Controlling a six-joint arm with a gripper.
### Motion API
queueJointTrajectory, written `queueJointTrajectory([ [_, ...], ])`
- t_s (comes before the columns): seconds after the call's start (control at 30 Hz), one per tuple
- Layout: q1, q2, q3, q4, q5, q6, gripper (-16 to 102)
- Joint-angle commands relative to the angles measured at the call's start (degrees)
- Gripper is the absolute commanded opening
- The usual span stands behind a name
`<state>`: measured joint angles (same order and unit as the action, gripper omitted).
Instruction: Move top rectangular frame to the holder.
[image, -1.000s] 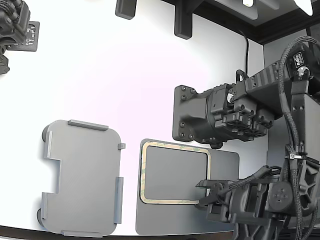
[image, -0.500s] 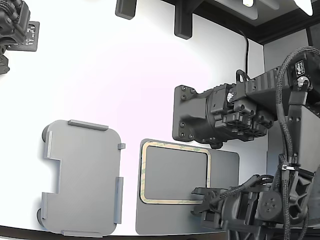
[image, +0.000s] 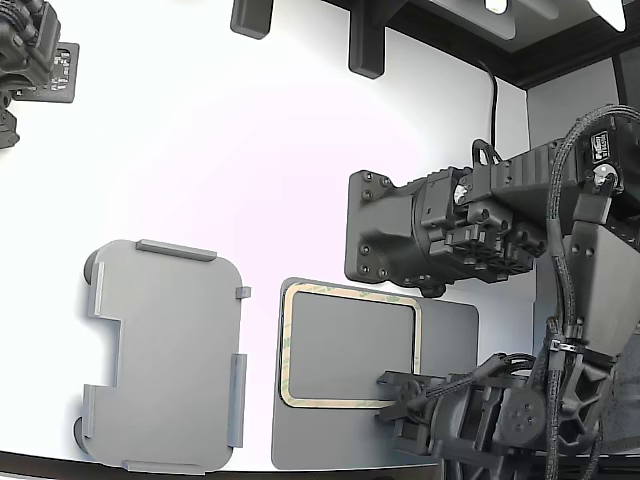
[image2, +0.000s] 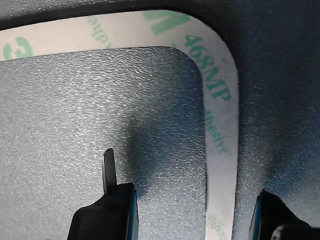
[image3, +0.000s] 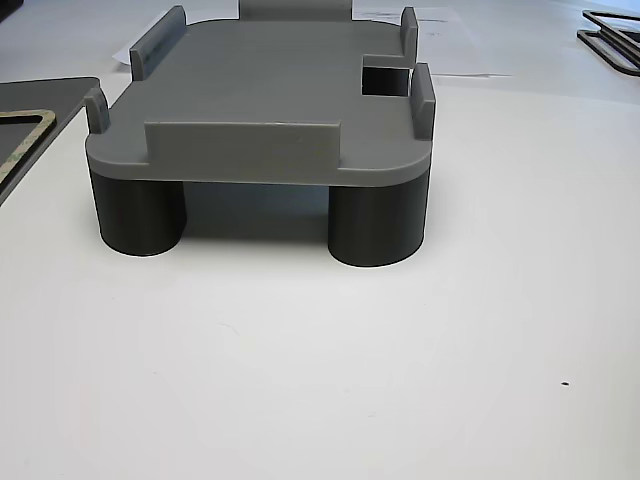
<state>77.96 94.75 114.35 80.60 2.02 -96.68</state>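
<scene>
White desk (image: 250, 150), glossy, lit from above; dark fixtures along the far edge in the exterior view.

Dark grey mat (image: 450, 340) lies flat on the desk at about 5 o'clock of that view. On it, flat, the top rectangular frame (image: 350, 291): thin beige-tan border with green printed marks, open centre showing the mat's grain.

The holder (image: 165, 350) stands at about 7 o'clock, just beside the mat, apart from the frame. Light grey tray, raised edge tabs, side notch; in the other view it sits on dark round feet (image3: 375, 225) and carries nothing.

End effector (image: 392, 396) is at the frame's corner at about 4 o'clock of the frame. In the wrist view the end effector (image2: 192, 200) is spread wide, one finger (image2: 109, 167) inside the border, the other outside it, a frame strip (image2: 220, 150) between them. Holds nothing. Whether the tips touch the mat, cannot tell.

A bulky black unit (image: 430, 230) hangs over the desk at 3 o'clock of the exterior view.
</scene>
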Motion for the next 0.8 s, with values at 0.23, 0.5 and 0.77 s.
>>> queueJointTrajectory([
  [0.23,-0.35,-1.49,-4.39,2.02,-0.62,-0.88,88],
  [0.5,0.44,-1.67,-5.36,2.99,-0.09,-1.14,86],
  [0.77,0.97,-3.78,-6.33,1.93,-0.09,-0.97,76],
])
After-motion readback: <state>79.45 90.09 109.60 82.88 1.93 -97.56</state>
